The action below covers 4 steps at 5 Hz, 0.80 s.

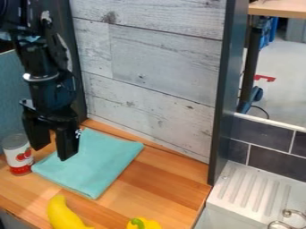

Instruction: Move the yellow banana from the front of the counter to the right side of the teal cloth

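Gripper [53,151] hangs with its fingers parted, nothing between them, over the left part of the turquoise cloth [99,161] in the camera view, and that cloth is our landmark here. It lies flat on the wooden counter [149,181], its folded edges fairly neat. Just beside the cloth's left corner stands the can [17,154], upright — close enough to the fingers to deserve respect. On the near side of the cloth lies the banana [62,214], with the yellow pepper [143,223] nearer the view's bottom edge, to the banana's right. The wall of pale boards [149,76] rises behind the cloth; the white drainboard [251,192] sits off to its right, past the dark post. Good handling from here, I'd judge, means a straight, slow descent: fingers squared first, no sideways swing that might tip the can. Cloth wants a light pinch of a raised fold; the can wants both fingertips level around its middle — firm, never shoving.
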{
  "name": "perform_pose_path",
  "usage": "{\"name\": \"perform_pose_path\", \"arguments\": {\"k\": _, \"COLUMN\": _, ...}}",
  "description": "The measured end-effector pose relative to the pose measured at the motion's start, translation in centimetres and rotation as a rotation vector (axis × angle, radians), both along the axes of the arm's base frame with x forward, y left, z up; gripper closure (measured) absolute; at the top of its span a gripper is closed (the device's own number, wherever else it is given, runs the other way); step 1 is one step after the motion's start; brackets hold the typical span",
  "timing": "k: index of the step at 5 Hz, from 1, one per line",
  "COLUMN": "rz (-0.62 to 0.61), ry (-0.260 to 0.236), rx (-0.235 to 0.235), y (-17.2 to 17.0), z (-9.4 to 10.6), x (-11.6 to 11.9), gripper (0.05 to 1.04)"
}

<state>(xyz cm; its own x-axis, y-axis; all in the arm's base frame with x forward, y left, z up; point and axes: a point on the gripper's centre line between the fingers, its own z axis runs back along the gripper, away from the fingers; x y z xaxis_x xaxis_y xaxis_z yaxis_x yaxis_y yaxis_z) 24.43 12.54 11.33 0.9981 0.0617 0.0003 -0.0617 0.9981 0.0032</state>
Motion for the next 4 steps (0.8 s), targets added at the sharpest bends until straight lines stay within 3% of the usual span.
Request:
{"name": "perform_pose_path", "arguments": {"k": 1, "rz": -0.003, "ry": 0.017, "rx": -0.014, "y": -0.2, "z": -0.8, "x": -0.2, "gripper": 0.083}}
{"name": "perform_pose_path", "arguments": {"k": 2, "rz": 0.056, "ry": -0.087, "rx": -0.052, "y": -0.4, "z": -2.2, "x": -1.4, "gripper": 0.083}}
{"name": "perform_pose_path", "arguments": {"k": 3, "rz": 0.195, "ry": -0.267, "rx": -0.060, "y": -0.1, "z": -3.3, "x": -3.0, "gripper": 0.083}}
{"name": "perform_pose_path", "arguments": {"k": 4, "rz": 0.359, "ry": -0.253, "rx": 0.034, "y": 0.3, "z": -4.4, "x": -3.8, "gripper": 0.083}}
